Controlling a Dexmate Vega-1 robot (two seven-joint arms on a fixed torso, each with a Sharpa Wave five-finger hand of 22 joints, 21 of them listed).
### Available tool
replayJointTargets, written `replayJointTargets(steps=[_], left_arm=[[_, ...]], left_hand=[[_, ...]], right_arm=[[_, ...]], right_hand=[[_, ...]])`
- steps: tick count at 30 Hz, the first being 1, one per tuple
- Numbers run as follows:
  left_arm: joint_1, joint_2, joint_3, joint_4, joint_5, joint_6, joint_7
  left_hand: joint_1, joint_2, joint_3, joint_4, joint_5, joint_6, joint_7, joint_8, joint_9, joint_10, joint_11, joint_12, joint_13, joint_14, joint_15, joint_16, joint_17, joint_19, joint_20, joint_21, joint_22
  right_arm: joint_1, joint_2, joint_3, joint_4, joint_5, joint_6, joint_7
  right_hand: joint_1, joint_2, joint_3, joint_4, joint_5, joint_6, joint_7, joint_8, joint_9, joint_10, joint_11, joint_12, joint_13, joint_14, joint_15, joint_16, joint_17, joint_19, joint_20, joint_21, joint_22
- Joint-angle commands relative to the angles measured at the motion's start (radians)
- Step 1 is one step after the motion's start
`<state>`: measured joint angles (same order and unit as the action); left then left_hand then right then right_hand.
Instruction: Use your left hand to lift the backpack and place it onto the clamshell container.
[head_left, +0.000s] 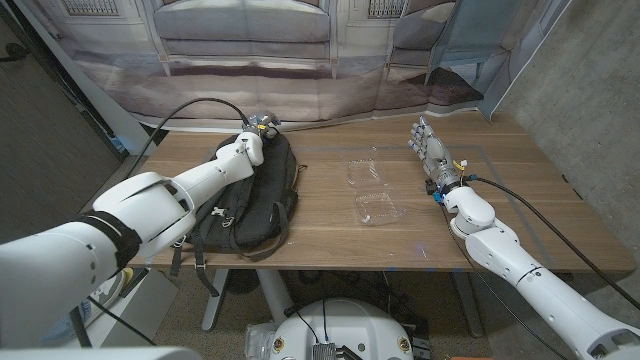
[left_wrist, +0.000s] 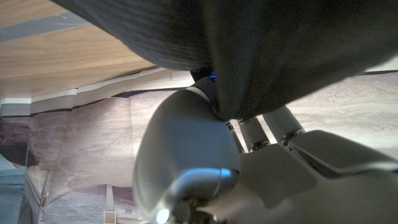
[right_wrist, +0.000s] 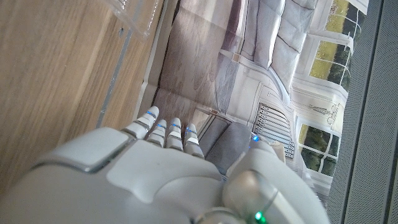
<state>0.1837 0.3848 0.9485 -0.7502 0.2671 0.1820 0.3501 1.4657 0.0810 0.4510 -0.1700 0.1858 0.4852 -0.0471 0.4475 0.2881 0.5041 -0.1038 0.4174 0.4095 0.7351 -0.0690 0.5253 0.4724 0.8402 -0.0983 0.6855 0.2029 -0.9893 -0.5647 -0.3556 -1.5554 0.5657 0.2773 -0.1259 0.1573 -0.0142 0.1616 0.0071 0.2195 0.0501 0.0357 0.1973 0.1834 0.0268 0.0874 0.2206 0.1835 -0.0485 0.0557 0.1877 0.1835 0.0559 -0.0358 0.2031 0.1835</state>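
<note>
A black backpack (head_left: 250, 195) lies on the left part of the wooden table (head_left: 330, 235), its straps trailing over the front edge. My left hand (head_left: 254, 143) sits on the backpack's far top end. In the left wrist view the fingers (left_wrist: 273, 124) reach up into the black fabric (left_wrist: 292, 43), which folds over them and hides their tips. The clear clamshell container (head_left: 372, 192) lies open at the table's middle, to the right of the backpack. My right hand (head_left: 430, 150) stands at the right of the container, fingers straight and apart, holding nothing. A corner of the container (right_wrist: 134, 15) shows beyond the right hand (right_wrist: 168, 174).
A printed backdrop of a sofa (head_left: 250, 40) hangs right behind the table's far edge. A black cable (head_left: 200, 105) arcs over my left arm. Faint tape lines (head_left: 470, 155) mark the wood near the right hand. A concrete wall (head_left: 590, 90) stands at the right.
</note>
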Motion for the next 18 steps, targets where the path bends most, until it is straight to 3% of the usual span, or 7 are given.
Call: replayJointTargets(steps=[1, 2, 5, 6, 7, 10, 18], left_arm=[[0.029, 0.006, -0.014, -0.062, 0.006, 0.038, 0.051], [0.033, 0.004, -0.021, -0.062, 0.001, 0.034, 0.062], [0.042, -0.001, -0.029, -0.066, 0.001, 0.037, 0.094], [0.042, 0.0, -0.029, -0.069, 0.0, 0.043, 0.085], [0.041, -0.004, -0.028, -0.063, 0.001, 0.042, 0.091], [0.043, -0.011, -0.034, -0.052, -0.006, 0.035, 0.104], [0.045, -0.013, -0.038, -0.056, -0.008, 0.033, 0.123]], left_hand=[[0.058, -0.03, -0.077, 0.002, -0.001, 0.059, 0.026, 0.039, 0.044, 0.074, -0.006, 0.062, 0.097, 0.066, -0.131, 0.134, 0.148, 0.025, -0.047, 0.085, 0.019], [0.076, -0.037, -0.1, 0.005, 0.0, 0.088, 0.028, 0.053, 0.061, 0.084, -0.012, 0.09, 0.14, 0.069, -0.136, 0.164, 0.189, 0.022, -0.065, 0.117, 0.03], [0.092, -0.028, -0.115, 0.019, 0.004, 0.155, 0.037, 0.094, 0.112, 0.094, -0.015, 0.185, 0.272, 0.059, -0.131, 0.158, 0.247, 0.037, -0.093, 0.184, 0.03], [0.097, -0.031, -0.12, 0.025, 0.004, 0.166, 0.035, 0.127, 0.191, 0.079, -0.014, 0.31, 0.458, 0.054, -0.124, 0.129, 0.317, 0.014, -0.101, 0.245, 0.024], [0.1, -0.032, -0.117, 0.025, 0.004, 0.169, 0.033, 0.141, 0.222, 0.066, -0.017, 0.348, 0.523, 0.059, -0.122, 0.117, 0.341, 0.009, -0.105, 0.275, 0.026], [0.093, -0.041, -0.115, 0.027, 0.003, 0.192, 0.03, 0.169, 0.261, 0.071, -0.022, 0.389, 0.587, 0.081, -0.128, 0.096, 0.353, 0.016, -0.109, 0.321, 0.034], [0.085, -0.044, -0.108, 0.03, 0.004, 0.215, 0.025, 0.203, 0.307, 0.075, -0.024, 0.417, 0.64, 0.11, -0.126, 0.07, 0.356, 0.01, -0.108, 0.36, 0.029]], right_arm=[[0.008, 0.006, -0.001, 0.008, 0.002, 0.01, 0.012], [0.009, 0.006, -0.001, 0.009, 0.002, 0.01, 0.013], [0.011, 0.005, -0.003, 0.013, 0.002, 0.013, 0.019], [0.012, 0.005, -0.003, 0.012, 0.002, 0.011, 0.019], [0.012, 0.006, -0.002, 0.01, 0.005, 0.007, 0.016], [0.015, 0.005, -0.003, 0.012, 0.005, 0.007, 0.021], [0.02, 0.006, -0.005, 0.013, 0.005, 0.008, 0.025]], right_hand=[[0.001, 0.01, -0.001, -0.004, 0.002, 0.003, -0.005, 0.0, 0.005, 0.003, -0.005, -0.005, 0.005, -0.002, 0.008, 0.0, 0.005, -0.003, 0.003, -0.001, 0.004], [0.001, 0.01, -0.001, -0.004, 0.002, 0.002, -0.006, 0.0, 0.005, 0.003, -0.005, -0.005, 0.005, -0.001, 0.008, 0.0, 0.005, -0.003, 0.003, -0.001, 0.004], [0.001, 0.01, -0.001, -0.005, 0.002, 0.002, -0.006, 0.0, 0.005, 0.003, -0.006, -0.005, 0.005, -0.001, 0.008, 0.0, 0.005, -0.003, 0.003, -0.001, 0.004], [0.001, 0.01, -0.001, -0.005, 0.002, 0.003, -0.005, 0.0, 0.005, 0.003, -0.006, -0.005, 0.005, -0.001, 0.008, 0.0, 0.005, -0.003, 0.004, -0.001, 0.004], [0.001, 0.01, -0.001, -0.005, 0.002, 0.003, -0.005, 0.0, 0.005, 0.003, -0.006, -0.005, 0.005, -0.001, 0.008, 0.0, 0.005, -0.003, 0.003, -0.001, 0.004], [0.001, 0.01, -0.002, -0.005, 0.002, 0.003, -0.006, 0.0, 0.005, 0.003, -0.006, -0.005, 0.005, -0.001, 0.007, 0.001, 0.005, -0.003, 0.002, 0.0, 0.004], [0.002, 0.01, -0.002, -0.006, 0.002, 0.003, -0.006, 0.0, 0.005, 0.003, -0.006, -0.005, 0.005, 0.0, 0.008, 0.001, 0.005, -0.003, 0.003, 0.0, 0.004]])
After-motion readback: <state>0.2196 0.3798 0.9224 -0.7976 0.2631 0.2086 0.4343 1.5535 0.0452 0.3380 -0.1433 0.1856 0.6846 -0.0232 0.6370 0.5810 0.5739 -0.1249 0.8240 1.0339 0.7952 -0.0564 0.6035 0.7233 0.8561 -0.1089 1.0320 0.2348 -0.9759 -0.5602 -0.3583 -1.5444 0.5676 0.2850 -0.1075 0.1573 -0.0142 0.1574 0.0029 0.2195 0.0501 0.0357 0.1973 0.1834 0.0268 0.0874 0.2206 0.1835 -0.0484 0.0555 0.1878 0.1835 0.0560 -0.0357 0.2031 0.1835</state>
